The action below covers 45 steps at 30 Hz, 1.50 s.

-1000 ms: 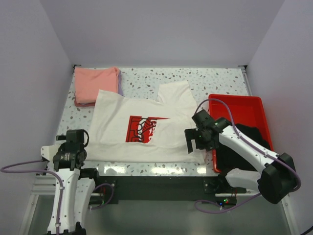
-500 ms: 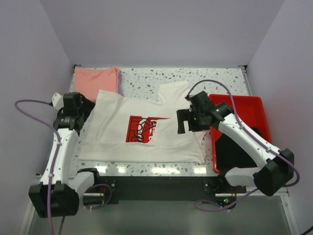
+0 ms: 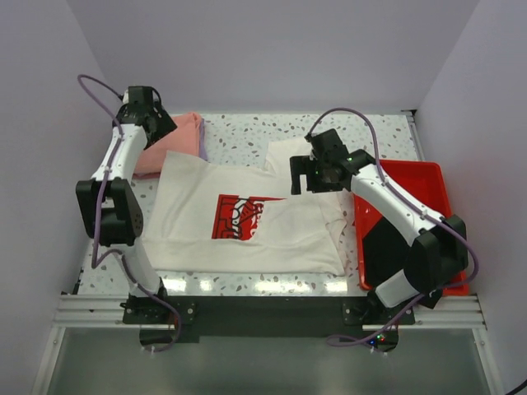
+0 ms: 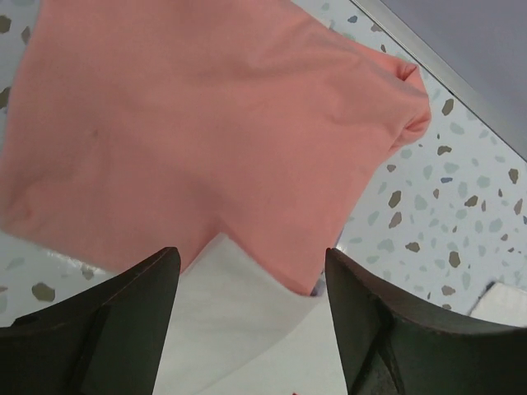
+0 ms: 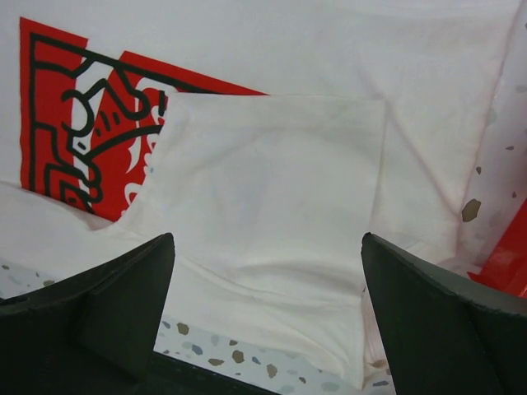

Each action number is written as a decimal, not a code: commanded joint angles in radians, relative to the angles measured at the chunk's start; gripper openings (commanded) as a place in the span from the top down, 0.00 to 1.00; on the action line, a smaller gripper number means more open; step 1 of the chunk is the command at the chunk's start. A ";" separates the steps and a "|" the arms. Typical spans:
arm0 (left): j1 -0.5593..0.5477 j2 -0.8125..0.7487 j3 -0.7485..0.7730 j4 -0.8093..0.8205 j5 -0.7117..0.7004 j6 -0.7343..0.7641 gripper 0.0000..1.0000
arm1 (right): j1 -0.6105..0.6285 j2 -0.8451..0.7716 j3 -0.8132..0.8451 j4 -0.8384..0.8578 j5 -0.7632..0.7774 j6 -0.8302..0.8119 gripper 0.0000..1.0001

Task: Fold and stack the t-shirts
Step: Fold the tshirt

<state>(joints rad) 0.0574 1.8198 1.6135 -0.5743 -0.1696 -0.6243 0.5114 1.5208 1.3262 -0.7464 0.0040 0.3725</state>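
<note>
A cream-white t-shirt with a red square print lies spread on the table, its right sleeve folded in over the body. A folded salmon-pink t-shirt lies at the back left on a lavender one, of which only an edge shows. My left gripper hangs open and empty over the pink shirt, where the white shirt's corner overlaps it. My right gripper hangs open and empty above the white shirt's folded sleeve, next to the print.
A red plastic tray stands at the right with dark cloth in it; its corner shows in the right wrist view. The speckled table is walled on three sides. The white shirt's hem lies at the left.
My left arm has swung from the near left up to the back left over the pink shirt. My right gripper has moved from the shirt's near right corner back toward its middle.
</note>
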 commanded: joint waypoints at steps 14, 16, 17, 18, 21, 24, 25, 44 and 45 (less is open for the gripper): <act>-0.050 0.322 0.342 -0.291 -0.172 0.063 0.42 | -0.066 0.095 -0.007 0.048 0.065 -0.058 0.01; -0.073 0.325 0.341 -0.298 -0.211 0.057 0.43 | -0.070 0.099 -0.016 0.051 0.068 -0.058 0.01; -0.074 0.329 0.342 -0.300 -0.221 0.049 0.44 | -0.073 0.101 -0.021 0.055 0.067 -0.058 0.01; -0.074 0.334 0.345 -0.308 -0.235 0.043 0.47 | -0.073 0.101 -0.025 0.056 0.067 -0.060 0.01; -0.074 0.346 0.359 -0.306 -0.226 0.041 0.53 | -0.074 0.102 -0.031 0.058 0.065 -0.060 0.01; -0.074 0.355 0.387 -0.311 -0.212 0.040 0.62 | -0.074 0.105 -0.036 0.064 0.065 -0.060 0.01; -0.074 0.354 0.388 -0.308 -0.208 0.040 0.62 | -0.074 0.105 -0.036 0.061 0.065 -0.060 0.01; -0.090 0.176 0.212 -0.171 -0.186 0.074 1.00 | -0.117 0.298 0.224 0.116 0.178 -0.075 0.01; -0.090 0.158 0.203 -0.167 -0.182 0.074 1.00 | -0.120 0.318 0.270 0.123 0.191 -0.084 0.01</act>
<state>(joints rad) -0.0265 2.0918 1.8297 -0.8135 -0.3565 -0.5655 0.3985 1.8034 1.4826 -0.6739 0.1242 0.3191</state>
